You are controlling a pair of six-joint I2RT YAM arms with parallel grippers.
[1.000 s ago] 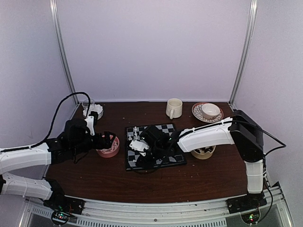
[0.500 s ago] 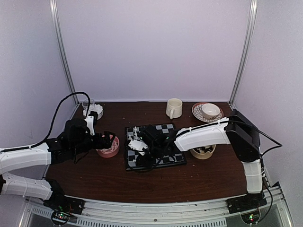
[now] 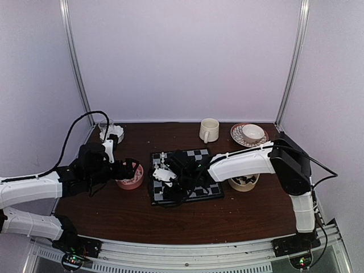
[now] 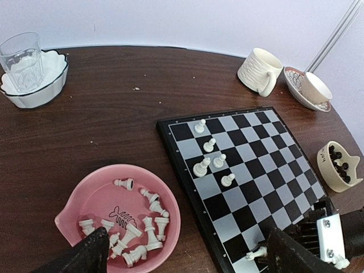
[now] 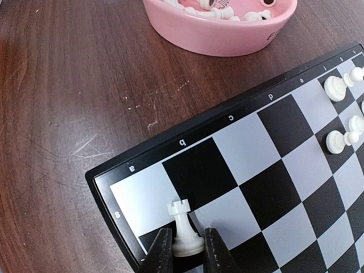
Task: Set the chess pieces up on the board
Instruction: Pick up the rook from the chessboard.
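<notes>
At the right end effector (image 5: 187, 256): pinched on the foot of a white rook (image 5: 182, 222), tipped on its side near a corner of the board (image 5: 153, 153). At the left end effector (image 4: 187, 236): spread wide, holding nothing, hanging above the pink bowl (image 4: 96, 193).

On the board, past the rook: five white pieces (image 4: 210, 144) in a slanted line (small ones, most likely pawns). Six white ones on the board in all. No black ones there yet.

In the pink bowl: about ten more white ones, piled up and hard to count. In the tan bowl (image 4: 327, 165): black pieces (image 4: 339, 168), too tiny to count. Several bowls and one board on the brown tabletop (image 4: 114, 114).

Only a small start made. Most of the job left to do.
</notes>
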